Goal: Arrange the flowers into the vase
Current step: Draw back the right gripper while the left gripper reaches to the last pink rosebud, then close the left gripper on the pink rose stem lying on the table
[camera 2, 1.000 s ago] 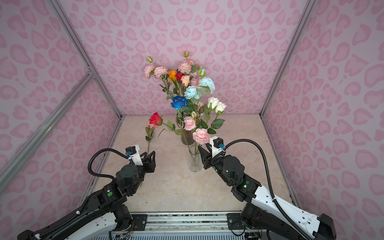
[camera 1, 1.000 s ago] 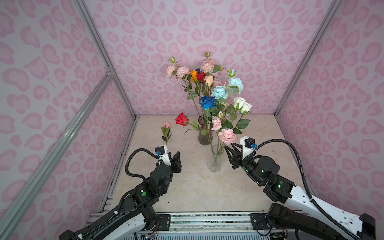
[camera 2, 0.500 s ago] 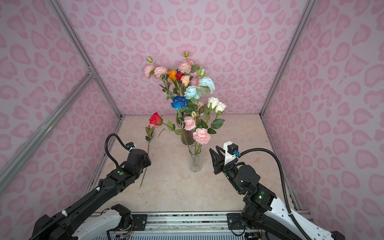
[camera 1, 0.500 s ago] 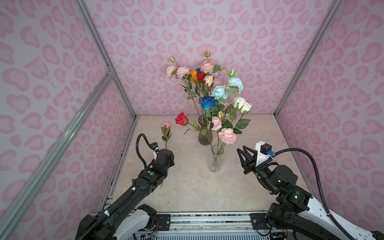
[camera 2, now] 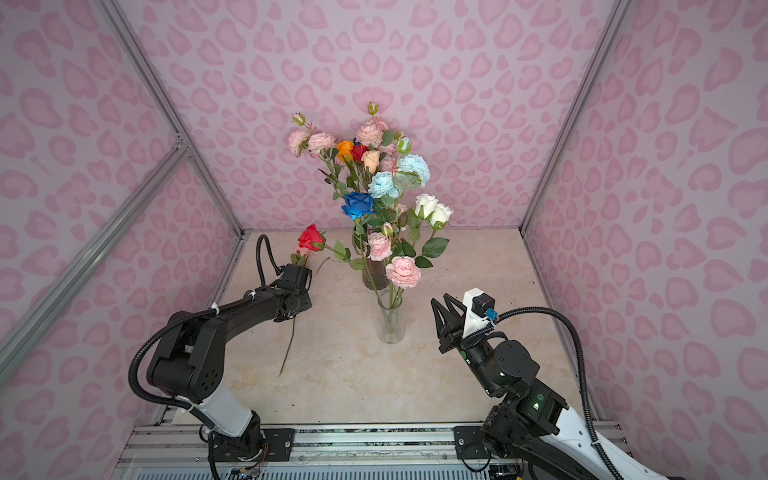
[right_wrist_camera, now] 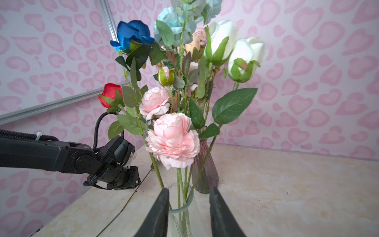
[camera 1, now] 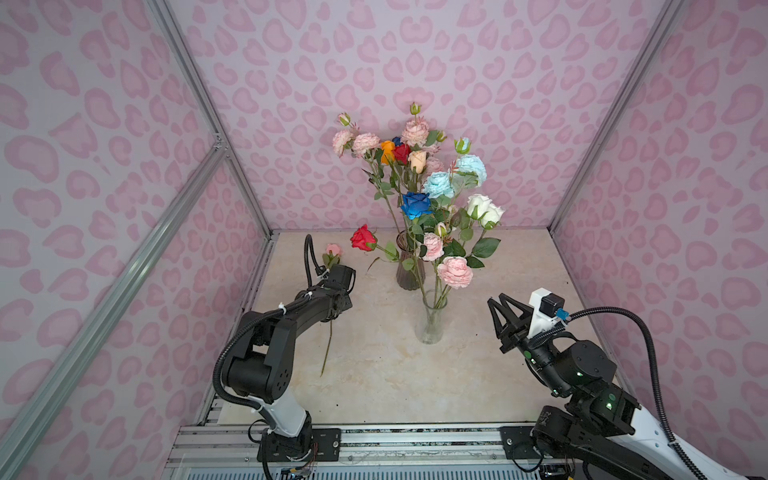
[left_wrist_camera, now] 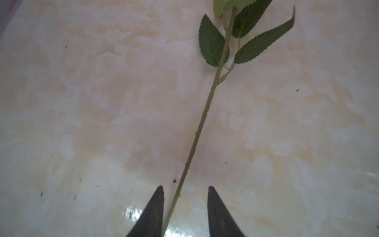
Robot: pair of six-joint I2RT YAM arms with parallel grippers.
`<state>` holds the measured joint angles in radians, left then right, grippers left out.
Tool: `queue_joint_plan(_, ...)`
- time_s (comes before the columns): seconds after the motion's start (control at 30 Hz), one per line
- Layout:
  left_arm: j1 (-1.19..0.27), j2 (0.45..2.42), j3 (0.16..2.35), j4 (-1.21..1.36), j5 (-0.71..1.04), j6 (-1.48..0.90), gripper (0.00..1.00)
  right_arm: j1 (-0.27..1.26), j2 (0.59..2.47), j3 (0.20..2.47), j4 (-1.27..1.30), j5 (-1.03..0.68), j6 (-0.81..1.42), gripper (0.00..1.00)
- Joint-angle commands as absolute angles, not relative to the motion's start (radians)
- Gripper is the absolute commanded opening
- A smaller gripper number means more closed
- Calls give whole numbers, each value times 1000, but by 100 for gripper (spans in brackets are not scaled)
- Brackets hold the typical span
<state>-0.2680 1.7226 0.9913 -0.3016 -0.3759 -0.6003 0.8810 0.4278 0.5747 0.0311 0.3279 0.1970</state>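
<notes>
**Worktop**: a marbled surface, on which everything is stood.

**Flowers**: pink, red, orange, blue, white and cream heads are massed above the clear vase. Some stems are held in it, the rest in the dark vase just behind it.

**Loose flower**: it is laid flat on the worktop, well left of the clear vase.

**Left fingers**: they are set astride the loose flower's stem, narrowly parted and not closed on it.

**Right fingers**: they are held near the clear vase, to its right, narrowly parted, with nothing gripped.
</notes>
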Motion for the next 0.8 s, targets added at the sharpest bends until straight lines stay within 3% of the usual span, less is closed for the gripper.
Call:
queue_joint_plan(0.0, -257, 1755, 1005, -310, -368, -568, 39, 873, 406, 552, 35, 391, 190, 34)
queue_joint_plan(0.27, -233, 1793, 1025, -300, -304, -579, 37, 867, 456, 542, 52, 371, 198, 34)
queue_joint_plan(0.33, -230, 1788, 1033, -308, -250, -593, 30, 862, 458, 546, 51, 369, 198, 34)
queue_joint_plan(0.67, -228, 1817, 1065, -310, -194, -621, 29, 853, 437, 546, 50, 377, 199, 34)
queue_joint_plan(0.77, -229, 1818, 1068, -313, -176, -613, 24, 853, 431, 546, 44, 377, 197, 34)
